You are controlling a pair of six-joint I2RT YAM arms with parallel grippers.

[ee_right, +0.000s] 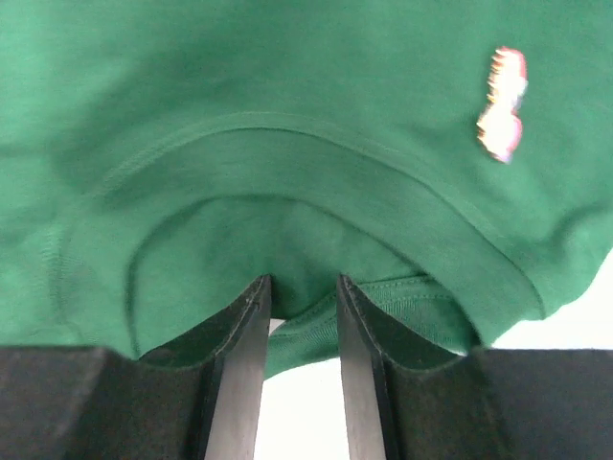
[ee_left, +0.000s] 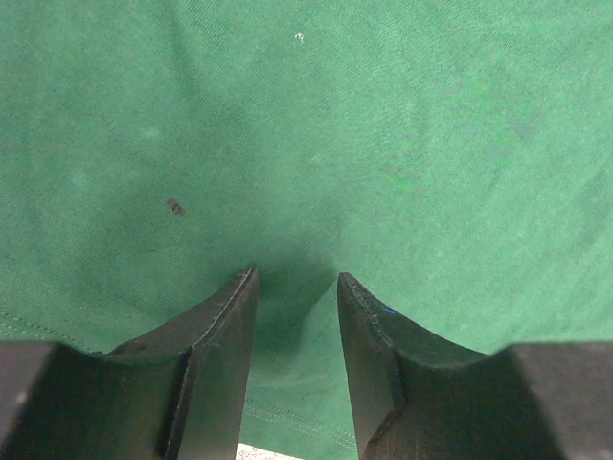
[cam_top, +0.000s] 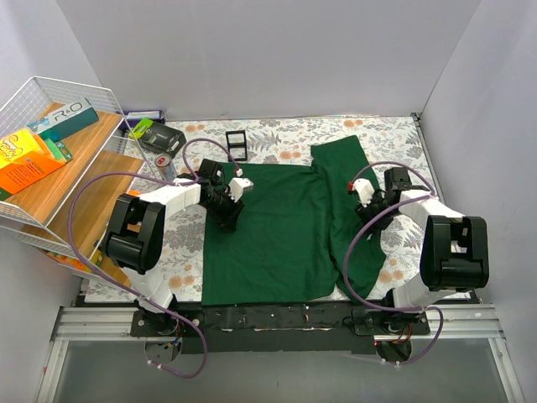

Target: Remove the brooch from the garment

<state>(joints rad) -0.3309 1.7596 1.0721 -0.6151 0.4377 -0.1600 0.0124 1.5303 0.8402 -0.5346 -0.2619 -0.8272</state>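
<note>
Bracketing garment, likely to steady cloth: left gripper on garment's left edge, right gripper at collar, both jaws part-open astride cloth, no firm pinch seen. Brooch sits pinned on garment beside collar, unreached.

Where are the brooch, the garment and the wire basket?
brooch (ee_right: 503, 103), right wrist view, its blurred middle.
garment (cam_top: 268, 239), top view, flat middle cloth.
wire basket (cam_top: 71, 84), top view, far rim.
</note>
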